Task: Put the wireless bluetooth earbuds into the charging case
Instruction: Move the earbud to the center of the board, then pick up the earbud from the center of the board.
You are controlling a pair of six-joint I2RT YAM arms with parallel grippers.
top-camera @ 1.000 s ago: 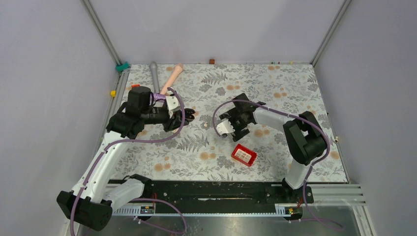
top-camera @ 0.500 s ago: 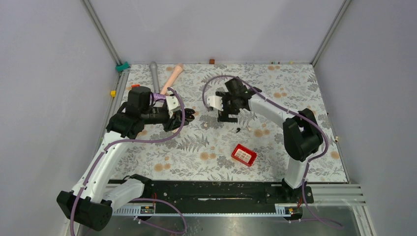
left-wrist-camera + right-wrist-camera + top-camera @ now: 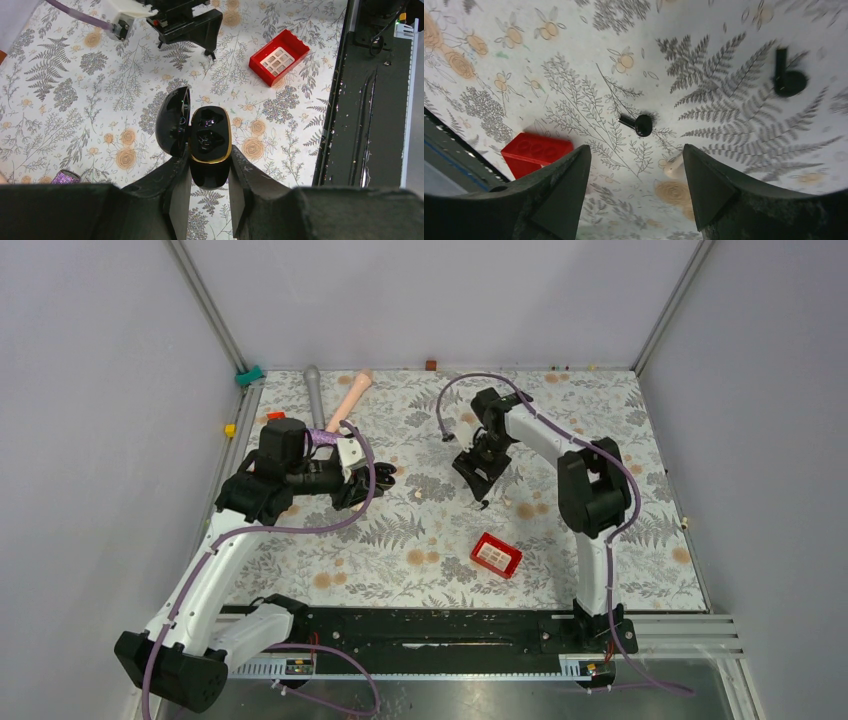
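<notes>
Left gripper point(image 3: 210, 172) clamps the open charging case point(image 3: 210, 142), well left of the red box point(image 3: 536, 150). Right gripper point(image 3: 636, 167) hangs unclenched and empty above a black earbud point(image 3: 640, 124) lying near the box's far side. Risk: an off-centre pinch squirts the tiny bud away, or bumps the cream earbud point(image 3: 672, 167) beside it.

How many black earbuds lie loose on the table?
2: the near black earbud lies ahead of the right claw; the far black earbud sits beyond, upper right. Others may be hidden.
</notes>
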